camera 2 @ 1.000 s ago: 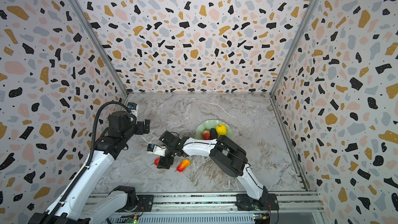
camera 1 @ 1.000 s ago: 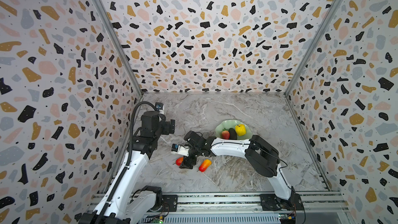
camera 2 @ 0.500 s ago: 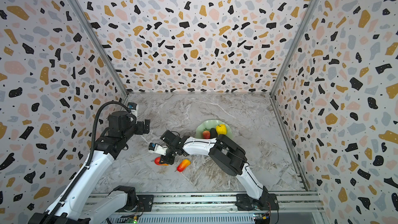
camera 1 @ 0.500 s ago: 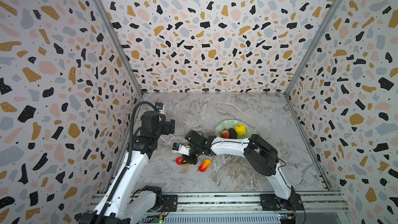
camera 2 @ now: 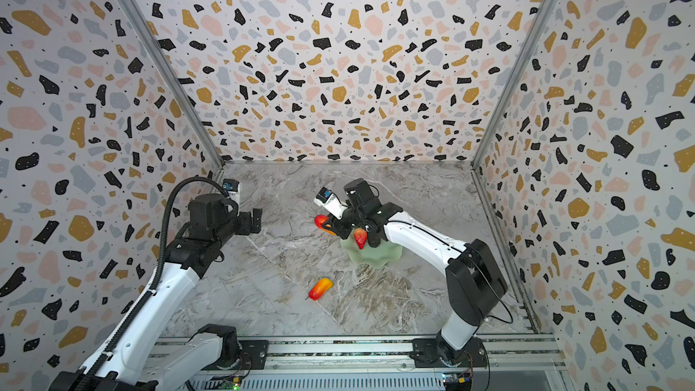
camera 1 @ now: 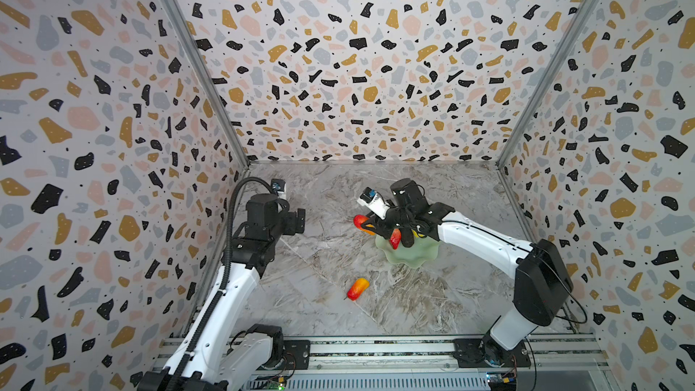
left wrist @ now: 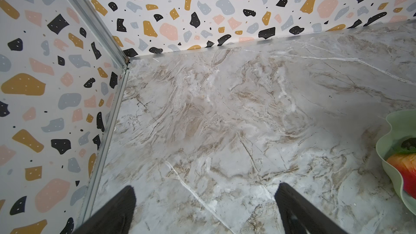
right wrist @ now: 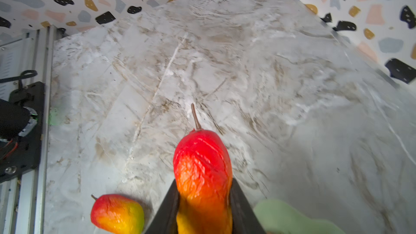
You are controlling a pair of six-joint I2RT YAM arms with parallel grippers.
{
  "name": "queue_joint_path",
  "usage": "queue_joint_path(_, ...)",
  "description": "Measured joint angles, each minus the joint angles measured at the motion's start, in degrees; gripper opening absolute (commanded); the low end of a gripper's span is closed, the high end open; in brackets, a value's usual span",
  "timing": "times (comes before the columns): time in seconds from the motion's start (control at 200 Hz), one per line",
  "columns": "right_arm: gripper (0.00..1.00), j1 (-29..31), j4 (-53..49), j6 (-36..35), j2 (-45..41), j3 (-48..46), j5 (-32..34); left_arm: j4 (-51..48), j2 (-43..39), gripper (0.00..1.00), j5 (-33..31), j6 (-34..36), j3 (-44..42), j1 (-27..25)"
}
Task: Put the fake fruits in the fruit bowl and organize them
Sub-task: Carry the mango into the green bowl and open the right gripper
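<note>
Right gripper (camera 1: 370, 225) is clamped on one red-orange mango (camera 1: 360, 221), carried clear of the table (camera 1: 319, 257) just beside the far-left edge of the fruit bowl (camera 1: 417, 259) and not over the middle yet. In the right wrist view the jaws pinch the fat orange half, with the red end and thin stem poking out ahead.

Strawberry (camera 1: 395, 238) is already in the bowl. Whatever else lies in there is mostly hidden under the arm. The second mango (camera 1: 357, 288) lies on its side on the table, well apart from the bowl on the near side. Left gripper (left wrist: 206, 189) hangs idle off to the side with its fingers spread and nothing between them.

Handling guess: hollow glossy plastic, so light, stiff and slick. The tapered shape could squirt out of a hard squeeze, so take the fruit across the widest belly, short axis between the pads, and never by the stem. The bowl looks shallow and wavy-rimmed, so a release from height may bounce or roll the fruit out. Go low and aim for a free spot next to the strawberry.
</note>
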Motion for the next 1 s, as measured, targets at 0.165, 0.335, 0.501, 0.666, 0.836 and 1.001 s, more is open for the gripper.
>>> queue_joint_path(0.165, 0.14, -2.29, -1.77, 0.22, -0.83, -6.84, 2.82, 0.00, 0.11, 0.99, 0.00, 0.02, 0.00, 0.00)
queue_joint_path(0.335, 0.15, -3.93, -3.69, 0.50, -1.55, -11.13, 4.98, 0.00, 0.26, 1.00, 0.02, 0.00, 0.00, 0.00)
queue_joint_path(0.501, 0.14, -4.96, -3.87, 0.48, -2.32, -12.28, 6.25, 0.00, 0.33, 1.00, 0.02, 0.00, 0.00, 0.00)
queue_joint_path(0.666, 0.17, -5.25, -3.87, 0.48, -2.32, -13.27, 7.37, 0.00, 0.33, 1.00, 0.04, 0.00, 0.00, 0.00)
queue_joint_path(0.836, 0.32, -5.49, -3.91, 0.48, -2.32, -13.90, 8.35, 0.00, 0.44, 1.00, 0.04, 0.00, 0.00, 0.00)
queue_joint_path(1.001, 0.59, -5.51, -4.09, 0.35, -2.32, -13.92, 8.87, 0.00, 0.66, 1.00, 0.04, 0.00, 0.00, 0.02)
